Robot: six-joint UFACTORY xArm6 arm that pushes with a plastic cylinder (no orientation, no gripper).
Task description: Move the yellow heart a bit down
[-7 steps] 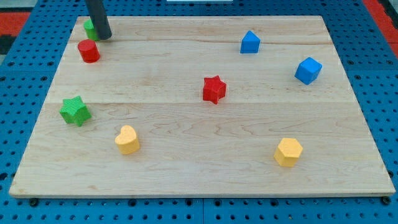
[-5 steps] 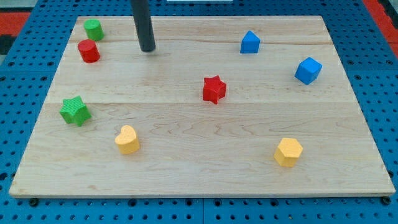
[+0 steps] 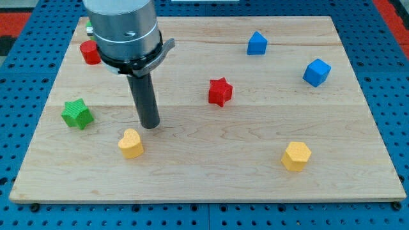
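The yellow heart (image 3: 131,143) lies on the wooden board (image 3: 211,172) at the lower left. My tip (image 3: 150,125) stands on the board just above and to the right of the heart, a small gap apart from it. The dark rod rises from the tip to the arm's grey body (image 3: 121,29) at the view's top left.
A green star (image 3: 77,114) lies left of the heart. A red cylinder (image 3: 89,52) shows partly behind the arm's body. A red star (image 3: 220,91) is at the centre. A blue block (image 3: 257,43) and a blue cube (image 3: 316,72) are at the upper right. A yellow hexagon (image 3: 296,156) is at the lower right.
My tip has moved from the top left of the board down to just above the yellow heart. The arm's body now hides the green cylinder. No block has moved.
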